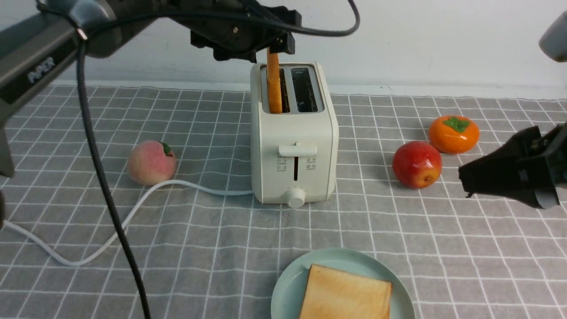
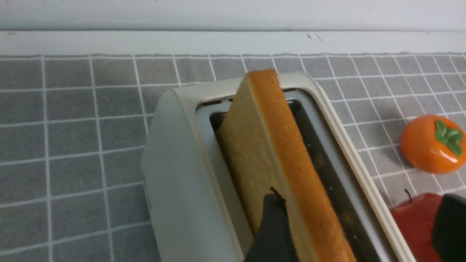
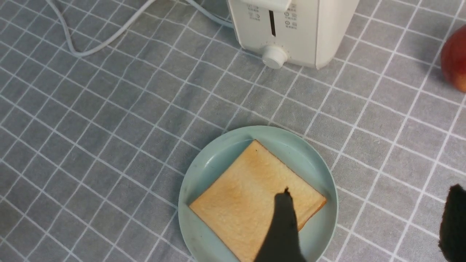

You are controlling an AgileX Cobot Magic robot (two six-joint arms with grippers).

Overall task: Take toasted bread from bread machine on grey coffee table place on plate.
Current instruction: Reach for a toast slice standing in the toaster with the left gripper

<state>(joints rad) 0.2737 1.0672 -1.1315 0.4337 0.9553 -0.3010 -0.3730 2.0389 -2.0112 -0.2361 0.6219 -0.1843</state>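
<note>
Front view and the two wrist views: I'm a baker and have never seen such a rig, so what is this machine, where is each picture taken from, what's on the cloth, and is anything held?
It is a robot with two arms, each ending in a pincer. The front view looks forward from between the arms. The other two come from a camera on each arm's wrist.

On the grey coffee table stand a bread machine with a white cord, a peach, an apple and an orange fruit. One toast slice lies on the plate, nearest the robot. A second slice stands upright in the bread machine's left slot.

The left pincer is open with that slice between its fingers, not clamped. The right pincer is open off to the right and holds nothing.
</note>
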